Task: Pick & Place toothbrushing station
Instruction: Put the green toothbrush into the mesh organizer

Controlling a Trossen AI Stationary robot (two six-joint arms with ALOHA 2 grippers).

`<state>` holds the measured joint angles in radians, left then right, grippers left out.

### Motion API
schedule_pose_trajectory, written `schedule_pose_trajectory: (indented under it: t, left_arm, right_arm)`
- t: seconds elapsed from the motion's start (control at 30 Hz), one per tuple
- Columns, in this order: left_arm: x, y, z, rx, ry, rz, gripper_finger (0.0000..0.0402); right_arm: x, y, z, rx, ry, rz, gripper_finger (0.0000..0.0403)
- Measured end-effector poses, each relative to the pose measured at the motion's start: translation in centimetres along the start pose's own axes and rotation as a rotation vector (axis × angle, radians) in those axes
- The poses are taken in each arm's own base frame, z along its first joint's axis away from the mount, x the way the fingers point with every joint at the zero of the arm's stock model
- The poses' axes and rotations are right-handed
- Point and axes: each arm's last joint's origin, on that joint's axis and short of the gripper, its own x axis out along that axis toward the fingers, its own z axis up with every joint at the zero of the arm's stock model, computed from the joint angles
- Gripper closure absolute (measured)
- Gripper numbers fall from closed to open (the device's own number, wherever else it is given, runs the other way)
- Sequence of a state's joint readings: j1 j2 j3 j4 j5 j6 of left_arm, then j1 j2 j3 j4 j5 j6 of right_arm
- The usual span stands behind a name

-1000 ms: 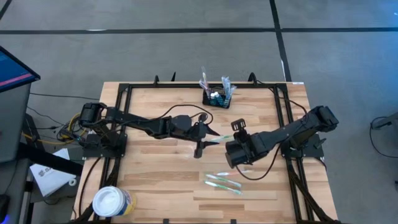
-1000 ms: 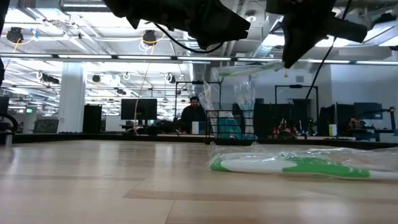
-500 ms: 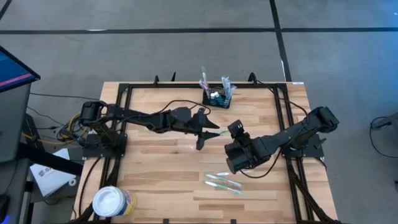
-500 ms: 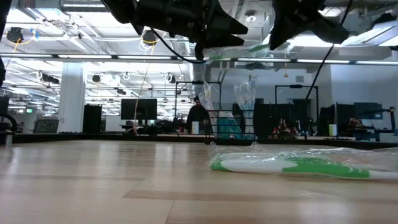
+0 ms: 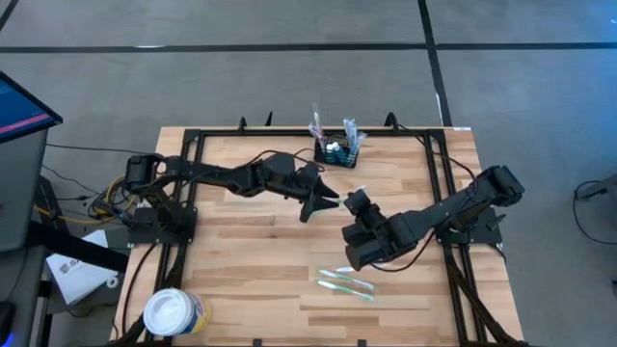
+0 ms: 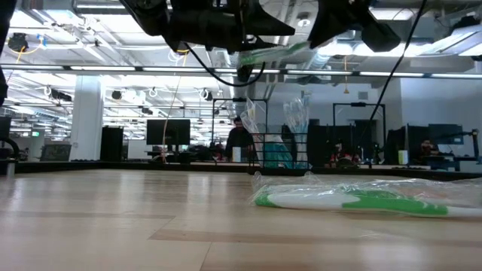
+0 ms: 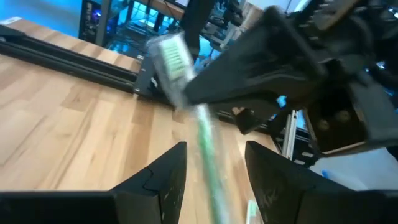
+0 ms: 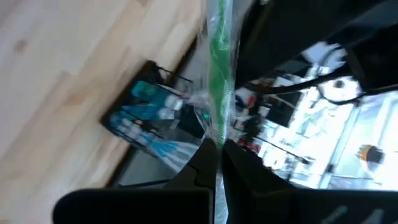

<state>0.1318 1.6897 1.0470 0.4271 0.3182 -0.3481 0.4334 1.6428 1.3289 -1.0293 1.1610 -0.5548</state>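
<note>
A round white tub [image 5: 174, 312] stood at the table's [image 5: 251, 260] near left corner, well apart from everything else, and two wrapped green toothbrushes [image 5: 345, 283] lay side by side on the wood toward the near right, long axes running across the table; in the low view one of them [image 6: 354, 200] lay flat in crinkled clear wrap in the foreground. The caddy [image 5: 339, 150] sat upright at the far edge, just inside the black frame rail, with wrapped items standing up out of it, and showed small in the low view [image 6: 277, 154] against the room behind, where a person sat at a distant desk. Nothing stood between the caddy and the arms. Both arms reached toward the middle of the table, raised above the wood. The right gripper [image 5: 355, 204] was pressed together on a wrapped green toothbrush [image 8: 219, 56], whose wrapped length ran out past the fingertips [image 8: 208, 158]. In the left wrist view that toothbrush [image 7: 189, 99] ran lengthwise between the spread fingers [image 7: 163, 177] of the left gripper [image 5: 326, 196], bristle end far from the camera; whether those fingers touched it could not be told.
</note>
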Motion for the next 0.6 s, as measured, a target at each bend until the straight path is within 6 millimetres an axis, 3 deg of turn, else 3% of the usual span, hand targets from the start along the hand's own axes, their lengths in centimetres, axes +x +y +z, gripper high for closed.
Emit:
schedule_pose_trajectory:
  t: [0.6]
  left_arm:
    - [-0.4, 0.7, 0.3, -0.111, 0.042, -0.104, 0.0243]
  right_arm:
    - [-0.4, -0.8, 1.1, -0.048, -0.034, -0.078, 0.0401]
